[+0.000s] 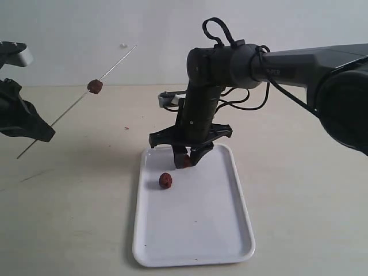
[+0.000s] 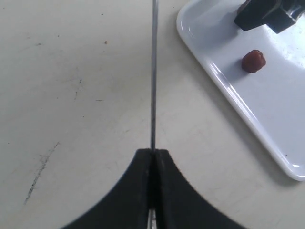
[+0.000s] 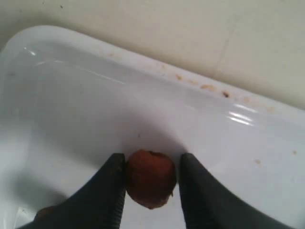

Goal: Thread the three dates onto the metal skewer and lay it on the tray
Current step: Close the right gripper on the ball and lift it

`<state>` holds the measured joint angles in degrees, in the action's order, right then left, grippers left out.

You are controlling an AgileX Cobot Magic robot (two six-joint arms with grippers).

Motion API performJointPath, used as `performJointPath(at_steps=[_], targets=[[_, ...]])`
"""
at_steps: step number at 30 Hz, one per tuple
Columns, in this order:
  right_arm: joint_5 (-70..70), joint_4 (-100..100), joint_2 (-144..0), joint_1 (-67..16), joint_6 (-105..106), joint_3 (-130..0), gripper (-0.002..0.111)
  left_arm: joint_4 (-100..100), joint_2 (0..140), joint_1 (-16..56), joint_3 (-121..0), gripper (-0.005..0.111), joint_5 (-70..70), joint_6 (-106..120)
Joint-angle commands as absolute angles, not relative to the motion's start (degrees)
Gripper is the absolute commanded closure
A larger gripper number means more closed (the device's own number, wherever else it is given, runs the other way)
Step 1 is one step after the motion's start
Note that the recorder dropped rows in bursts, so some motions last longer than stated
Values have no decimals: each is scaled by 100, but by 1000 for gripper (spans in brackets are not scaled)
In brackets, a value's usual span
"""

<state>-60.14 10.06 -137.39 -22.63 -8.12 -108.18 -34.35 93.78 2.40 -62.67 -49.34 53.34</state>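
Right gripper (image 3: 151, 160) is placed astride a date (image 3: 150, 183), grip uncertain: it could be squeezed out by off-centre pressure. Skewer (image 2: 154, 71) is clamped by left gripper (image 2: 152, 153).

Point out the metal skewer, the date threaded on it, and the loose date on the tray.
Thin grey metal skewer (image 2: 154, 71): left wrist view, mid-shaft.
Dark reddish-brown wrinkled threaded date (image 1: 95, 86): exterior view, its centre.
Loose reddish-brown date (image 1: 165, 180): exterior view, its centre.
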Motion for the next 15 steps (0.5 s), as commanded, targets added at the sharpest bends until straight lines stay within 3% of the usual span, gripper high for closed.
performJointPath(at_steps=[1,15], targets=[[-5960,1055,-13784,-2267,-753,-10859,73,-3511,9339,226,-6248,107,-4904,5357],[-6004,1055,-13784,-2267,-778,-10859,77,-3525,9339,226,-6248,107,-4915,5357]])
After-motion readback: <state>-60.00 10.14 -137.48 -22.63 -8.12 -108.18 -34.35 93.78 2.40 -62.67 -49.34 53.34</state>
